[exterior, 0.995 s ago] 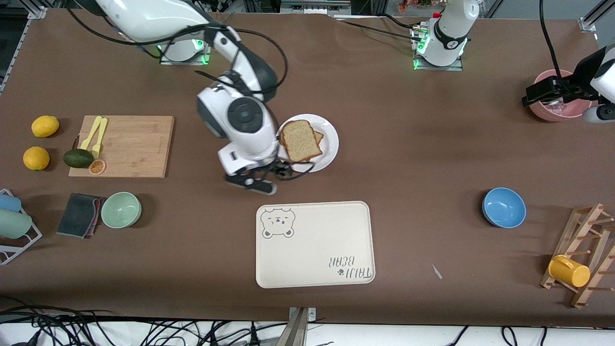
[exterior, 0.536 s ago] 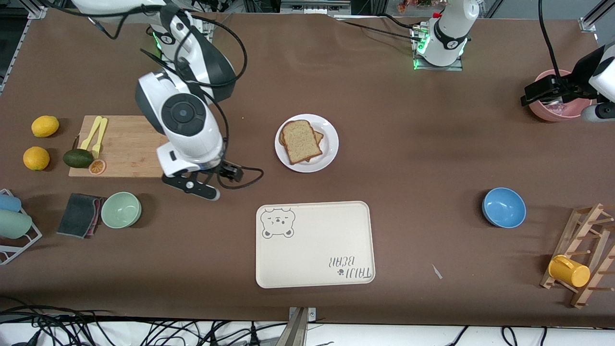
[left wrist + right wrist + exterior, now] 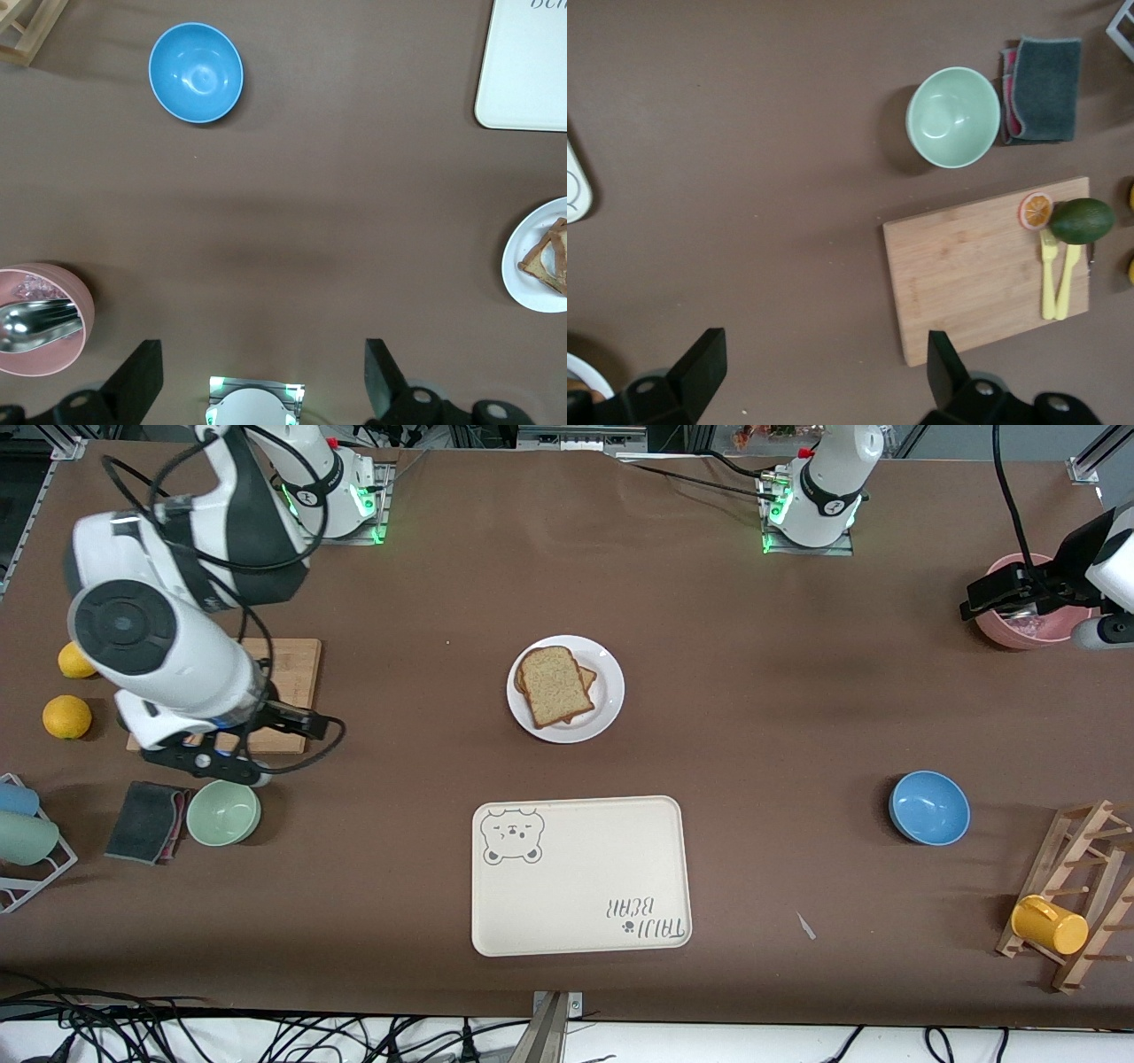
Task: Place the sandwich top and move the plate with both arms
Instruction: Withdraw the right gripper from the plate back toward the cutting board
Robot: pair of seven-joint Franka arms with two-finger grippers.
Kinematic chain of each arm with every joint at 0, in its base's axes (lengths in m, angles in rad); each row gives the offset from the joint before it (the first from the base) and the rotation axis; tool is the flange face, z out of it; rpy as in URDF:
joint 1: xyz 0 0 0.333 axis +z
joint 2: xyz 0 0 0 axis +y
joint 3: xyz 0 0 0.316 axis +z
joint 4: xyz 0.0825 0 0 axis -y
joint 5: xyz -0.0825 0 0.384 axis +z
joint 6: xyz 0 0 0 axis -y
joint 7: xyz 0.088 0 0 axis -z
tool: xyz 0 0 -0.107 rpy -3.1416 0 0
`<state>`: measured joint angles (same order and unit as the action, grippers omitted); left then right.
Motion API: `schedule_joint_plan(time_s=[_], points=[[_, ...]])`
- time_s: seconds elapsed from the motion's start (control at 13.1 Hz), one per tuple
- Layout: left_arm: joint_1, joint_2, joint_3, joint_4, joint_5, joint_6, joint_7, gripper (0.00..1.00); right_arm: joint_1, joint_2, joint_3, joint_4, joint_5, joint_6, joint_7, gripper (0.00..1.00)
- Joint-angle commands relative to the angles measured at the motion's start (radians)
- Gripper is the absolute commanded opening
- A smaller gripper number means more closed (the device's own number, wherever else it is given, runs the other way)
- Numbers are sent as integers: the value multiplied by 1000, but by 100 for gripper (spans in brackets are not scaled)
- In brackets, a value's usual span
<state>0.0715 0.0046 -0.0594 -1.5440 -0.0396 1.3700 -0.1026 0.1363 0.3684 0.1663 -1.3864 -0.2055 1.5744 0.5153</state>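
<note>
The white plate [image 3: 609,691] sits mid-table. The plain brown sandwich top [image 3: 555,685] lies on it, stacked on another slice whose corner peeks out [image 3: 586,679]. My right gripper [image 3: 213,746] is open and empty, up in the air over the near edge of the wooden cutting board [image 3: 266,682], well away from the plate toward the right arm's end. Its wrist view shows its open gripper [image 3: 824,382] and a sliver of the plate [image 3: 580,372]. My left gripper [image 3: 1019,598] is open [image 3: 261,382] and waits over the pink bowl [image 3: 1028,627]. Its wrist view shows the plate [image 3: 523,266].
The cream bear tray [image 3: 580,875] lies nearer the camera than the plate. A green bowl [image 3: 223,811], dark cloth [image 3: 146,821], lemons [image 3: 66,716] and avocado [image 3: 1081,220] crowd the right arm's end. A blue bowl [image 3: 928,807] and a wooden rack with a yellow cup [image 3: 1050,924] are at the left arm's end.
My right arm has swung away from beside the plate toward its own end of the table, now over the cutting board. The bread and plate stay put. The left arm has not moved.
</note>
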Motion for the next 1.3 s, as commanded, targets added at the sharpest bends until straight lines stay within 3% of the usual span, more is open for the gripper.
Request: schedule_joint_plan(time_s=[0.0,0.15,0.23,0.46,0.69,0.99,1.22], points=[[2,0,0,21,-28,-17,23,100,5,-42,-18,-40,20,-11,-54,100],[2,0,0,19,-28,-19,20,100,2,-42,-19,-39,26,-20,-61,100],[4,3,1,18,-28,-19,20,100,0,-40,-25,-36,70,-22,-110,100],[2,3,1,18,-28,-22,12,100,5,-54,-97,-42,146,-24,-165,100],[4,5,1,13,-28,-22,9,100,3,-147,-116,-173,152,27,-225,100],[18,5,6,8,-28,-23,18,100,-69,-190,-114,-212,172,39,-331,100],[19,11,6,10,-26,-22,18,100,-90,-340,-114,-394,199,152,-340,100]])
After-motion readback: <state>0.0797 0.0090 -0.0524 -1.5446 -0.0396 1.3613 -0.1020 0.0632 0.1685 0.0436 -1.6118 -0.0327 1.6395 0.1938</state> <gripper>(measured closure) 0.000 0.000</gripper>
